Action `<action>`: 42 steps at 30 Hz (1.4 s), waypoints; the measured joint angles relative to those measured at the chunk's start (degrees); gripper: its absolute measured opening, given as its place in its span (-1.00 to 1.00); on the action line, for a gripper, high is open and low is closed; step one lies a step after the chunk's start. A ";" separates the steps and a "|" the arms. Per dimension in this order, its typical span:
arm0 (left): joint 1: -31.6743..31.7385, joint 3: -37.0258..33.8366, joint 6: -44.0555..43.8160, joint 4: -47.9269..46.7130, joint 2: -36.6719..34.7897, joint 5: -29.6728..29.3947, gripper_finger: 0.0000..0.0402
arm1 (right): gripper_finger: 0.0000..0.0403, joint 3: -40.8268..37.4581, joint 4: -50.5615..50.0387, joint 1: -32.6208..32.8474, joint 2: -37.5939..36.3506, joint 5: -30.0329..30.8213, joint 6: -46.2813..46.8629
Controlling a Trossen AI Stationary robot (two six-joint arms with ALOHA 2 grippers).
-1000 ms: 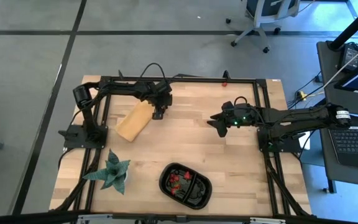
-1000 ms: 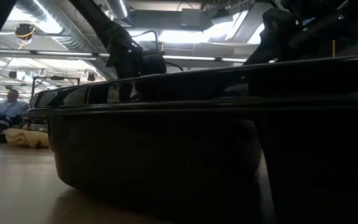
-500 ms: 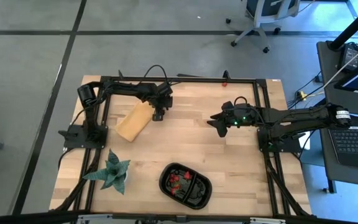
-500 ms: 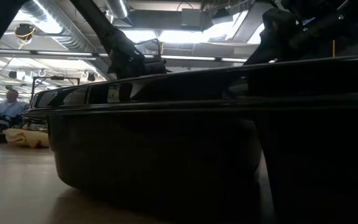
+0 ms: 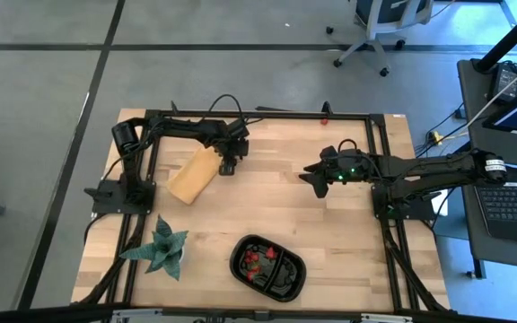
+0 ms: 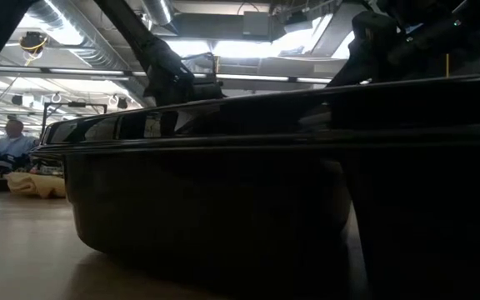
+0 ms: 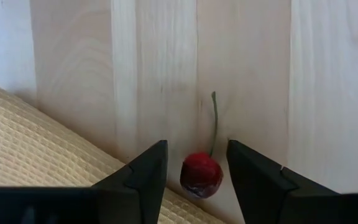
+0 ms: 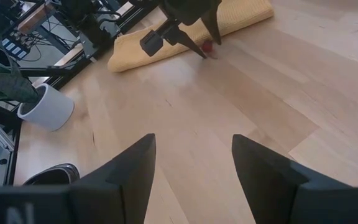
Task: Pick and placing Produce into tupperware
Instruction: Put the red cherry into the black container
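Observation:
A small red cherry [image 7: 202, 175] with a thin green stem lies on the wooden table, right beside the edge of a tan cloth [image 7: 42, 155]. My left gripper [image 7: 196, 147] is open and points down at it, one finger on either side, with gaps showing. In the high view this gripper [image 5: 227, 165] is at the cloth's [image 5: 194, 175] far right end. The black tray [image 5: 267, 266], near the front edge, holds several red fruits. My right gripper [image 5: 313, 178] is open and empty, right of the table's middle.
A green spiky plant [image 5: 162, 249] in a white pot stands at the near left. The tray's wall [image 6: 223, 192] fills the low view. A small red thing [image 5: 324, 117] sits at the far frame. Bare wood lies between the cloth and the tray.
My left arm has shifted slightly at the cloth's edge and is still moving. The cherry and the tray have not moved.

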 joint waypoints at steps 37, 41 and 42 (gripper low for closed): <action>-3.31 -0.46 -7.35 -4.28 -8.85 -0.55 -0.63 | 0.06 0.00 -0.03 0.20 0.00 -0.02 -1.32; -5.90 -0.26 -12.72 -3.19 -14.72 9.03 -0.63 | 0.06 0.00 -0.07 0.20 0.00 -0.03 -1.37; -6.89 -0.28 -14.11 -3.24 -16.07 11.22 -0.63 | 0.06 0.00 -0.09 0.20 0.00 -0.03 -1.37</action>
